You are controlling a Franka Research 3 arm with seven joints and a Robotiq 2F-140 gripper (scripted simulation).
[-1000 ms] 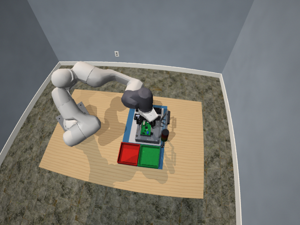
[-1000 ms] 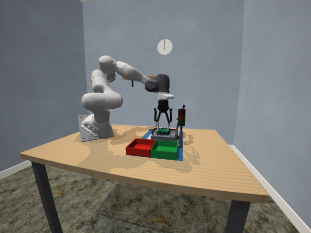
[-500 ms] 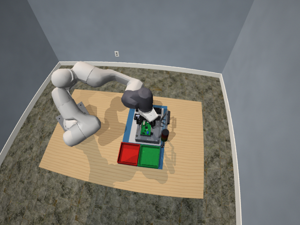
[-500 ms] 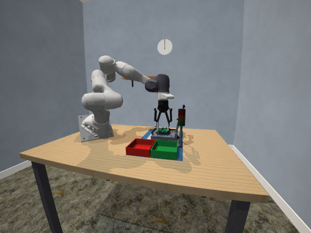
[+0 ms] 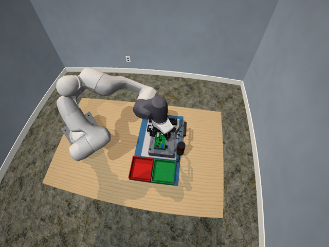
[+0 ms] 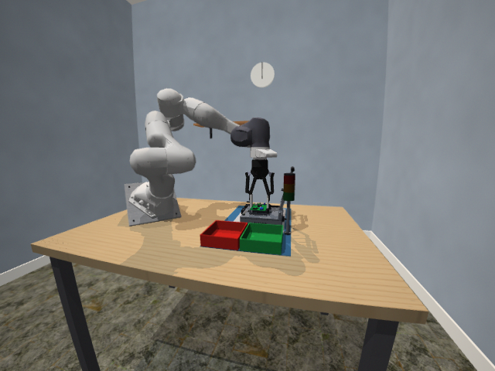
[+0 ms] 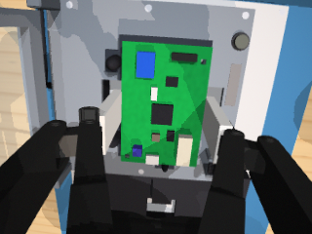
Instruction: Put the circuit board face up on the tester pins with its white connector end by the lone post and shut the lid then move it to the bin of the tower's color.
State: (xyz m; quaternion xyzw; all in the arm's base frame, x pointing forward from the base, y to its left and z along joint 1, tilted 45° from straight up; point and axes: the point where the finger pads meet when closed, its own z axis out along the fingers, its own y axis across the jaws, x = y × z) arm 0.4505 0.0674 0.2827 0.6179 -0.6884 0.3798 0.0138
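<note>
The green circuit board (image 5: 160, 142) (image 6: 260, 207) (image 7: 166, 97) is face up at the grey tester (image 5: 159, 153) (image 6: 255, 219) (image 7: 83, 58), right at its plate. I cannot tell whether it rests on the pins. Its pale connector end points to the bottom of the wrist view. My gripper (image 5: 160, 137) (image 6: 260, 201) (image 7: 162, 107) points straight down, its two pads against the board's long edges, shut on it. A black post (image 7: 113, 62) stands just beside the board's left edge. The lid (image 5: 183, 127) stands open. The signal tower (image 5: 181, 147) (image 6: 288, 185) (image 7: 239, 41) shows no clearly lit color.
The red bin (image 5: 140, 169) (image 6: 220, 240) and the green bin (image 5: 164, 171) (image 6: 261, 243) stand side by side in front of the tester, both empty. All stand on a blue mat (image 5: 138, 143) (image 7: 292, 73). My arm hides most of the tray behind the tester.
</note>
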